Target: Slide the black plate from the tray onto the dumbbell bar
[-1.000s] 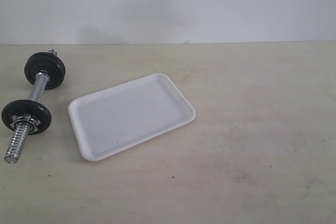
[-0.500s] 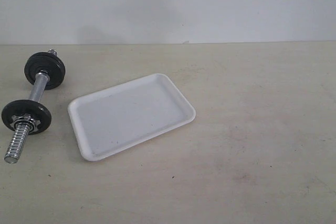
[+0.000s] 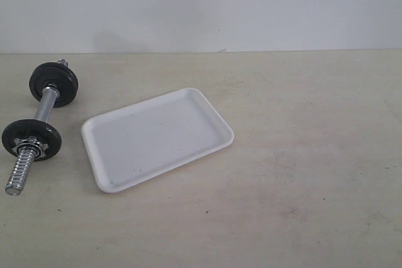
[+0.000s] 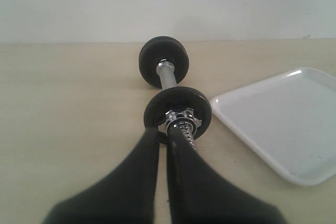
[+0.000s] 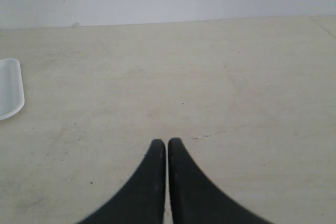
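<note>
The dumbbell bar [image 3: 44, 107] lies at the table's left, its threaded end [image 3: 19, 169] toward the front. A black plate [image 3: 54, 83] sits on its far end. A second black disc [image 3: 14, 137] with a chrome star collar [image 3: 33, 145] sits nearer the front. The white tray [image 3: 157, 139] lies beside the bar with nothing on it. Neither gripper shows in the exterior view. In the left wrist view my left gripper [image 4: 163, 135] is shut and empty, with the bar [image 4: 167, 77] and tray [image 4: 278, 124] beyond it. My right gripper [image 5: 166, 142] is shut and empty over bare table.
The beige table [image 3: 301, 155] stretches wide to the right of the tray. A pale wall [image 3: 201, 4] closes off the back edge. A corner of the tray [image 5: 9, 90] shows at the edge of the right wrist view.
</note>
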